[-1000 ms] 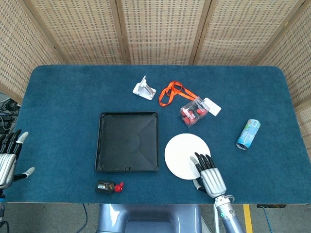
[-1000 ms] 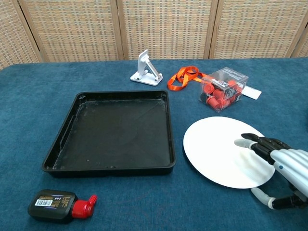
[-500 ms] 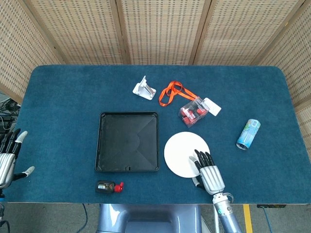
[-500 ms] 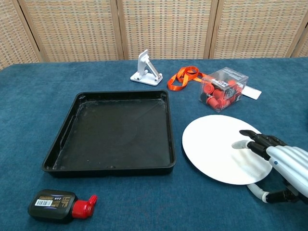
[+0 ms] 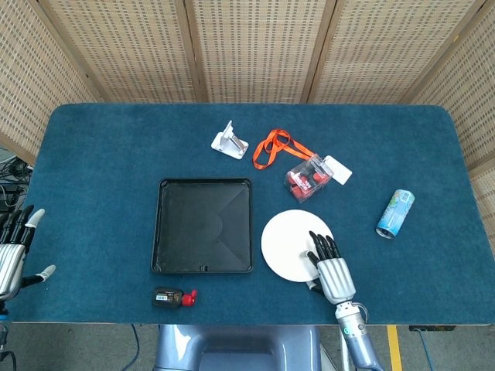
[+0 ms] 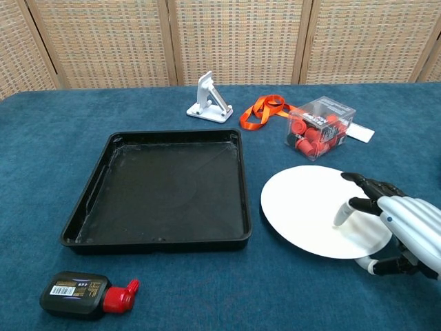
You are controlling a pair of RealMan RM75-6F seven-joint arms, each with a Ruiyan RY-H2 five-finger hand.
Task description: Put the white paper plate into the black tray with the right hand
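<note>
The white paper plate [image 5: 288, 241] [image 6: 306, 210] lies tilted a little on the blue cloth, its near right edge raised, just right of the black tray [image 5: 205, 182] [image 6: 158, 242], which holds nothing. My right hand [image 5: 332, 270] [image 6: 403, 231] is at the plate's near right edge. Its fingers reach over the rim above the plate, and the thumb's tip is under the rim. I see no firm grip on the plate. My left hand [image 5: 15, 247] hangs off the table's left edge with fingers spread and nothing in it.
Behind the tray stand a white phone stand [image 5: 230, 141] [image 6: 210, 98], an orange lanyard [image 5: 272, 147] [image 6: 265, 109] and a clear box of red pieces [image 5: 308, 178] [image 6: 318, 129]. A can [image 5: 395, 213] lies at the right. A small black bottle with red cap [image 5: 172, 297] [image 6: 83, 293] lies near the front edge.
My right hand has slid further onto the plate's edge, and its fingers have lifted and curled a little. The plate has hardly shifted from its place. The left hand is unmoved.
</note>
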